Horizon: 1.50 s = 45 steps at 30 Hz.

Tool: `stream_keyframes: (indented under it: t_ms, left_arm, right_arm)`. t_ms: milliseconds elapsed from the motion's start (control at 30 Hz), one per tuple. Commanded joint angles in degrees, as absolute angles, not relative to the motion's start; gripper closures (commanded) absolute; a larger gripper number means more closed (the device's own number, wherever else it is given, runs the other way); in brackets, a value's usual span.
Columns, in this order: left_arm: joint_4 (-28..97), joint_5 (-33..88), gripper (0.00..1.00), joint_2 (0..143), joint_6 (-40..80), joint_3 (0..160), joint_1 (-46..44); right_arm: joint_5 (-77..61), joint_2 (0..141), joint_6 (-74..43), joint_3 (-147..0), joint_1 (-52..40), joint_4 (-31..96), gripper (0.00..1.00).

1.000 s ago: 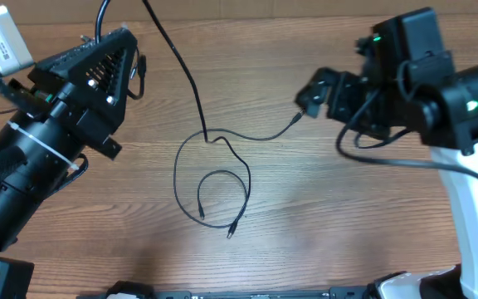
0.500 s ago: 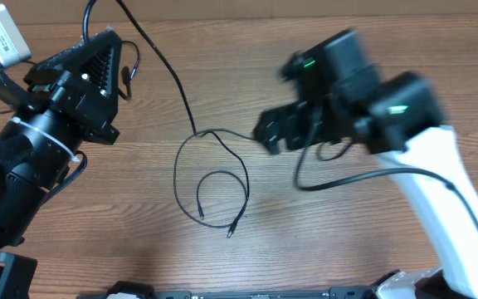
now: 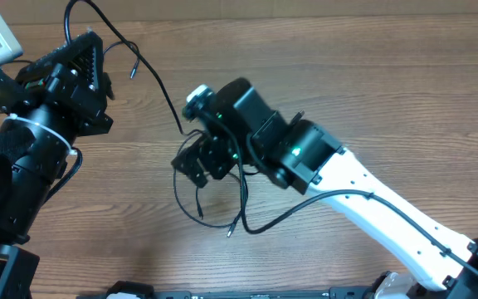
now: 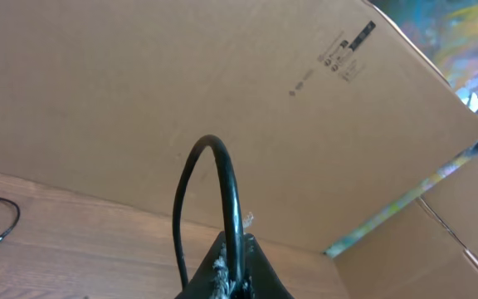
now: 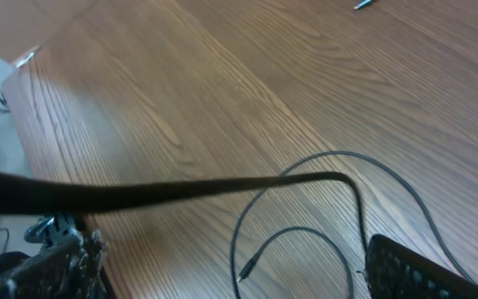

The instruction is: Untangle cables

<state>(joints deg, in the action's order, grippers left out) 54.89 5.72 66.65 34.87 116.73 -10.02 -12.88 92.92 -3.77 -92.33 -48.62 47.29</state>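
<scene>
Cables (image 3: 178,195) lie just beneath right gripper (image 3: 196,166).

Soft, even light falls from above; shadows on the table (image 3: 372,83) are faint. Just ahead of the right gripper (image 3: 196,164), a near cable (image 5: 139,193) blurs; a pale sheen lies on the wood beyond.

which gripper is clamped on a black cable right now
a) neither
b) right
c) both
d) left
D: in the left wrist view the left gripper is pinched shut on a black cable arching up from it, while the right gripper hangs open above the cable loops on the table.
</scene>
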Motion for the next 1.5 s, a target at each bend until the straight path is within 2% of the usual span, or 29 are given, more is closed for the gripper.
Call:
stream_keyframes:
  t_ms: [0, 167, 300, 400, 433, 467, 500, 533, 600, 633, 867, 933, 1000, 1067, 1200, 1333, 1467]
  left_arm:
    - [54.37, 4.47, 0.96, 66.52, 36.88, 117.27, -9.65]
    - [54.35, 8.14, 0.96, 66.52, 39.09, 117.27, -9.65]
    - [54.30, 9.15, 0.96, 66.52, 39.86, 117.27, -9.65]
    - [54.37, 8.95, 0.96, 66.52, 39.86, 117.27, -9.65]
    - [54.41, 8.80, 0.96, 66.52, 39.86, 117.27, -9.65]
    - [54.46, 8.64, 0.96, 66.52, 39.86, 117.27, -9.65]
    - [54.61, 8.32, 0.96, 66.52, 39.83, 117.27, -9.65]
    - [54.70, 7.94, 0.96, 66.52, 39.83, 117.27, -9.65]
    - [55.33, 6.35, 0.96, 66.54, 39.83, 117.27, -9.65]
    - [55.70, 5.39, 0.96, 66.54, 39.81, 117.27, -9.65]
    - [60.60, -8.36, 0.96, 66.87, 37.08, 117.25, -9.65]
    - [62.78, -15.07, 0.89, 67.48, 35.46, 117.25, -9.65]
    - [64.73, -19.55, 0.71, 68.36, 33.78, 117.25, -9.65]
    - [67.61, -21.41, 0.64, 70.19, 30.46, 117.25, -9.65]
    - [72.60, -19.77, 0.33, 72.88, 29.93, 117.25, -9.65]
    - [76.01, -12.19, 0.24, 74.59, 26.59, 117.25, -9.65]
    - [77.30, 7.46, 0.15, 75.50, 11.99, 117.23, -9.67]
  right_arm:
    - [-11.64, 94.11, -2.09, -91.07, -49.34, 44.53, 0.00]
    - [-11.60, 94.37, -2.07, -91.07, -49.32, 35.97, 0.01]
    - [-9.85, 94.43, -2.07, -91.07, -49.32, 31.59, 0.09]
    - [-8.47, 94.43, -2.09, -91.07, -49.32, 30.22, 0.20]
    - [-8.45, 94.43, -2.09, -91.07, -49.32, 30.22, 0.30]
    - [-8.45, 94.43, -2.11, -91.07, -49.32, 30.30, 0.47]
    - [-8.45, 94.43, -3.01, -91.07, -49.32, 30.50, 0.53]
    - [-8.56, 94.41, -3.70, -91.07, -49.32, 30.61, 0.65]
    - [-8.67, 94.41, -6.85, -91.07, -49.32, 30.68, 0.94]
    - [-8.64, 94.41, -9.69, -91.09, -49.32, 30.68, 0.96]
    - [-10.87, 92.51, -25.80, -91.13, -49.32, 31.31, 0.96]
    - [-12.40, 91.18, -29.36, -91.13, -49.32, 31.44, 0.96]
    - [-13.96, 89.73, -32.14, -91.13, -49.17, 31.38, 0.96]
    - [-15.79, 87.44, -35.90, -91.24, -48.62, 31.33, 0.96]
    - [-18.00, 84.60, -39.83, -91.24, -46.92, 31.33, 0.96]
    - [-19.75, 82.87, -47.83, -91.24, -44.23, 31.29, 0.96]
    - [-22.94, 82.61, -57.95, -91.24, -40.58, 30.57, 0.96]
